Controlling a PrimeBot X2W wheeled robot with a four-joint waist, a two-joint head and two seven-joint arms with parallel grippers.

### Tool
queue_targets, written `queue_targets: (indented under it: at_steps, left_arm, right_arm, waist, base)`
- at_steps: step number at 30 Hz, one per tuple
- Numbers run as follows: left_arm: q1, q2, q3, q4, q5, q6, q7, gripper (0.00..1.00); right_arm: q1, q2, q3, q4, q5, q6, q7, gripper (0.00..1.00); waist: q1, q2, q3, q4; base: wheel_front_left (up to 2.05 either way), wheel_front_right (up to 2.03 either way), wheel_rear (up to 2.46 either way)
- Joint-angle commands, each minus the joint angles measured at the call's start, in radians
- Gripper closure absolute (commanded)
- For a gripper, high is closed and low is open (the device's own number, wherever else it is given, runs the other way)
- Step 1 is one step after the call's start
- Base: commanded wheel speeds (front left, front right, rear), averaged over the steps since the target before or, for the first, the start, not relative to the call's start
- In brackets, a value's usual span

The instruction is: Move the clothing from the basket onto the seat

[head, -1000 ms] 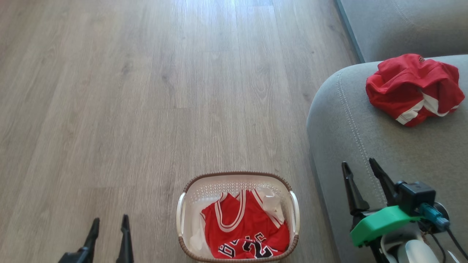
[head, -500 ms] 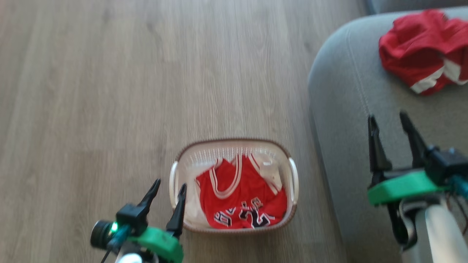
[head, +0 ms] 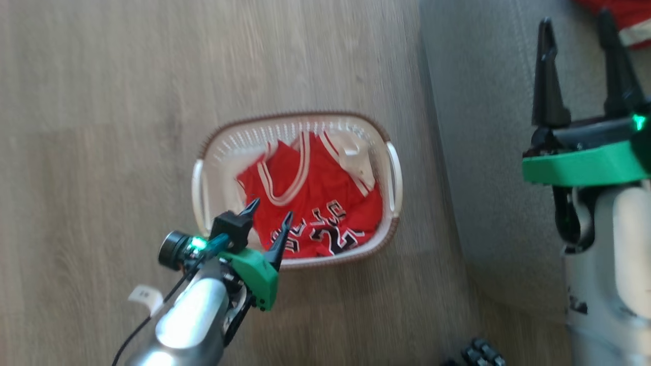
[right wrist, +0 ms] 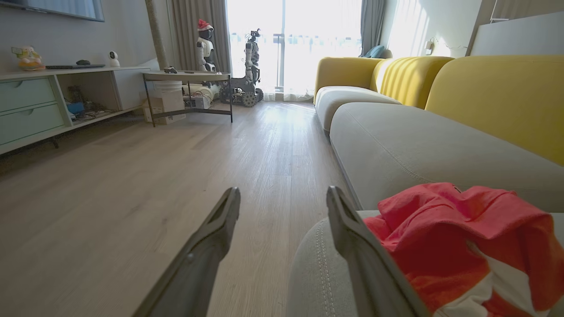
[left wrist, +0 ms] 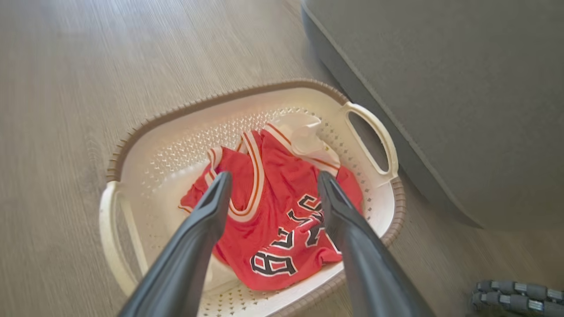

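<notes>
- Left gripper (head: 272,208) hangs over the near end of the basket (head: 290,116), jaws spread wide with nothing in them, tips aimed down at the jersey (head: 315,193).
- Jersey lies crumpled in the basket bottom, numerals toward the near rim, white-trimmed straps toward the far wall. The tips look just above the cloth, though contact is hard to call.
- Handling call: thin, light, limp fabric. It should drape and trail rather than keep its shape, and slick sports cloth could slip out of a shallow pinch.
- Best bite, I'd say, is a raised fold mid-chest, between numerals and strap trim, gathering several layers. A lone strap may just stretch and drag the rest over the rim.
- Basket looks light on the floor (head: 101,101), so a snag could tip it.
- Right gripper (head: 575,18), also wide open and empty, hovers over the seat (head: 483,127).
- Farthest off, the shorts (right wrist: 440,233) already lie bunched on the seat.
</notes>
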Motion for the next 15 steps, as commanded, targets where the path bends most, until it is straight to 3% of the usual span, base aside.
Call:
queue_targets:
  at_steps: [1, 15]
  left_arm:
    - [-0.006, 0.007, 0.015, -0.004, 0.009, -0.006, 0.001, 0.0]
    - [-0.196, -0.018, -0.109, 0.271, 0.047, -0.084, 0.078, 0.0]
  right_arm:
    - [-0.01, 0.002, 0.024, -0.039, -0.001, 0.007, -0.01, 0.0]
    - [-0.079, 0.002, 0.062, -0.089, 0.0, 0.007, -0.035, 0.0]
  waist:
    - [0.0, 0.0, 0.089, -0.045]
    - [0.0, 0.0, 0.252, -0.115]
  base:
    - [0.0, 0.0, 0.0]
    - [0.0, 0.0, 0.0]
